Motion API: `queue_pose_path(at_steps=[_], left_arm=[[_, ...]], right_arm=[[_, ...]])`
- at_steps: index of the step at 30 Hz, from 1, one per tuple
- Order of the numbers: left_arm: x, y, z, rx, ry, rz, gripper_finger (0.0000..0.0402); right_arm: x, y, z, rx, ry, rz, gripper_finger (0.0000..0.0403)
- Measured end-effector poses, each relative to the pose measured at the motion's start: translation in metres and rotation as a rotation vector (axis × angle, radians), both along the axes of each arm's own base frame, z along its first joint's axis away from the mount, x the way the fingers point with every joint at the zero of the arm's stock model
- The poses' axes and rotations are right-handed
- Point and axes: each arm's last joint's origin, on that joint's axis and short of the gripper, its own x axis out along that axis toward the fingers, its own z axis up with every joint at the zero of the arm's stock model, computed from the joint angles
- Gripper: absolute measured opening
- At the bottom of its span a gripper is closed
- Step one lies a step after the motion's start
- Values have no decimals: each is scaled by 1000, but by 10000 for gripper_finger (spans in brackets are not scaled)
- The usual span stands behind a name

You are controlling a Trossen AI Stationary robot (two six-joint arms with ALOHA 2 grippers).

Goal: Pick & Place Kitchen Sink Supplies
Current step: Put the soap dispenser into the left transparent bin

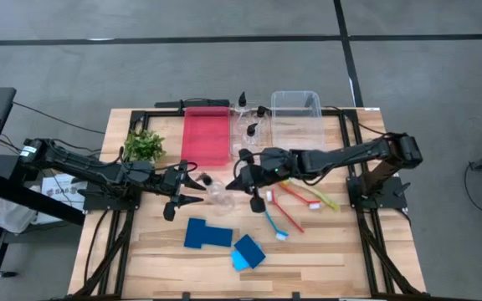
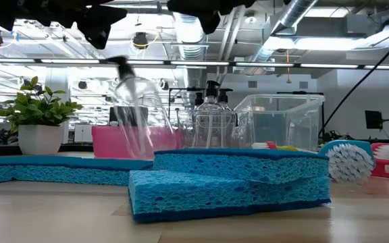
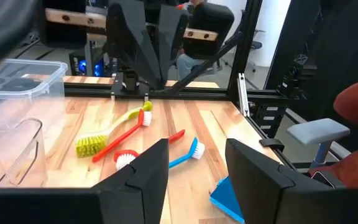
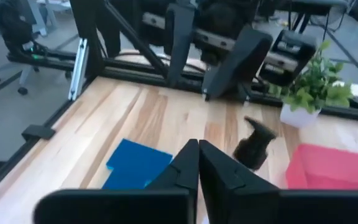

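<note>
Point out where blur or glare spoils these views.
Low view: the tipping clear bottle is motion-smeared, and ceiling lamps glare behind it. Right wrist view: the bottle's black pump top is soft, beyond the shut right tool. High view: evenly lit, without strong shadows.

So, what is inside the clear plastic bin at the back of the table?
The clear plastic bin looks empty from above: only the table shows through its bottom. The low view shows nothing standing inside it, though the clear pump bottles cover its left part.

Bright, even overhead light; ceiling lamps (image 2: 140, 40) glare at the low view's upper left. A tipped bottle (image 2: 132, 111) smears with motion blur.
</note>
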Motion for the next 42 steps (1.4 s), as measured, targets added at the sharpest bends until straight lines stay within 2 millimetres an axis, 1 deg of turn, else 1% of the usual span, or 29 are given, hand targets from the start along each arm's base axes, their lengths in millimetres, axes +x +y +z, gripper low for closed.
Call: queue_pose_path(at_steps=[4, 10, 13, 16, 20, 23, 29, 35, 38, 42], left_arm=[[0, 1, -3, 8, 32, 21, 161], [-1, 5, -10, 33, 101, 160, 161], [-2, 6, -13, 39, 126, 186, 161], [-2, 6, -15, 46, 146, 187, 161], [-2, 6, -15, 47, 149, 188, 161], [-2, 6, -15, 48, 149, 188, 161], [-2, 6, -15, 58, 148, 185, 161], [-2, 6, -15, 77, 151, 175, 161], [-2, 6, -16, 78, 152, 175, 161], [-2, 6, -16, 78, 152, 175, 161]], right_arm=[[0, 0, -10, -5, 76, 0, 37], [1, 0, -24, 8, 179, -11, 72], [7, 1, -34, 7, 200, -14, 85], [14, 2, -48, 6, 230, -13, 99], [22, 2, -65, 1, 271, -17, 120], [26, 0, -75, -2, 285, -28, 137], [30, -3, -80, -48, 275, -109, 173], [36, -3, -83, -84, 234, -102, 226], [41, -3, -88, -106, 211, -102, 253], [48, -5, -94, -176, 160, -111, 277]])
